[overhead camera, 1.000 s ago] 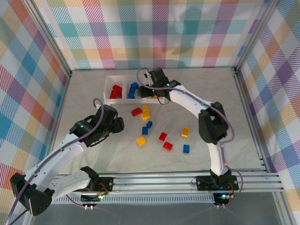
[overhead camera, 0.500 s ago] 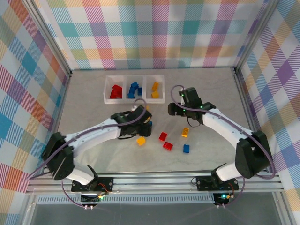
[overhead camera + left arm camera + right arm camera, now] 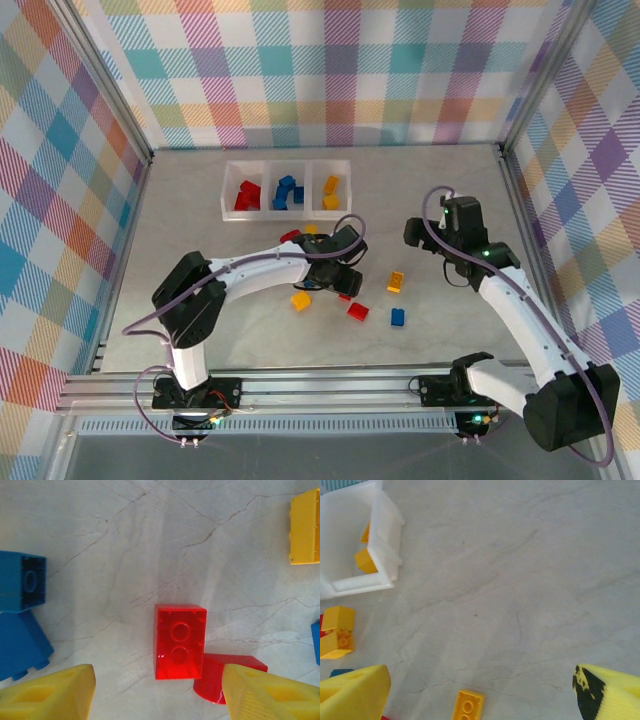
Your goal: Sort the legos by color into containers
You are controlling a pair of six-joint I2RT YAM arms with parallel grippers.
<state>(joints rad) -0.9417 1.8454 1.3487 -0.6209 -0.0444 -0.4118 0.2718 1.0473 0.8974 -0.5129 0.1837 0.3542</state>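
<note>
The right gripper (image 3: 480,686), backing off the whitish three-compartment plastic tray (image 3: 286,214), is spreading wide, empty — the left gripper (image 3: 157,687), part-open and empty, is settling astride a glossy red plastic brick (image 3: 179,641).

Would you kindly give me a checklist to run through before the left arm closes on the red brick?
1. Small red two-stud plastic brick centred between the yellow fingers of the left gripper: ok.
2. Left jaws open, straddling it: ok.
3. Second red plastic piece clear of the fingers: not ok, partly under one.
4. Room in the red-brick compartment of the clear plastic tray: ok.
5. Right gripper open, empty, off to the side: ok.
</note>
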